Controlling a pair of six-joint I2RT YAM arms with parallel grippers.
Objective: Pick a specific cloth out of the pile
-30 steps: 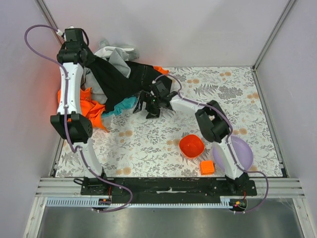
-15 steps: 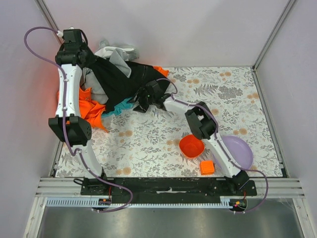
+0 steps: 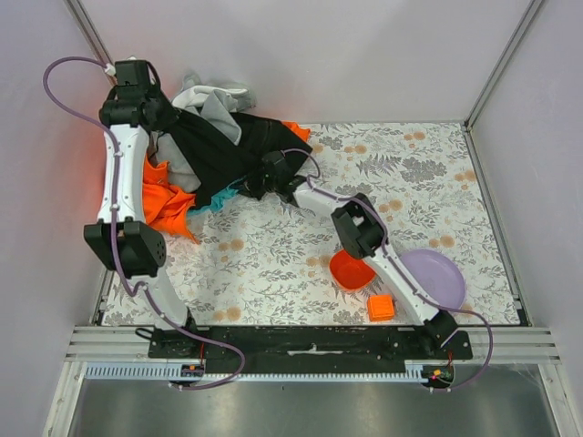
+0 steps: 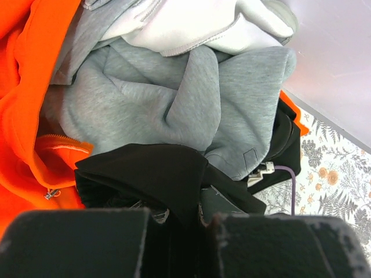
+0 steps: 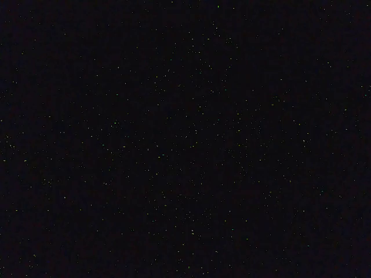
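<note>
Underneath: a table point(image 3: 273, 264) with a floral-patterned cover is seen, with a metal rail along its near edge.
Room: the table is enclosed by plain pale walls point(image 3: 364, 55) on the left, far and right sides.
Left gripper point(image 4: 177, 217): it is raised over the far left corner; its jaws are pressed together, and a fold of the black cloth point(image 3: 228, 146) is pinched between them.
Pile point(image 3: 196, 137): grey, white, black and orange garments are heaped in the far left corner; the orange cloth point(image 3: 159, 200) is spilled along the left edge.
Cloth point(image 3: 223, 196): a teal strip is seen at the pile's near edge, under the black cloth and beside the orange one.
Right gripper point(image 3: 250, 187): it is pushed in at the black cloth's near edge, just beside the teal strip; its jaws are closed. Whether fabric is pinched cannot be told, as the wrist view is entirely dark.
Orange bowl point(image 3: 351, 270): it is set near the middle, partly hidden by the right arm.
Orange block point(image 3: 381, 308): it is placed just nearer than the bowl.
Purple plate point(image 3: 442, 278): it is laid at the near right.
</note>
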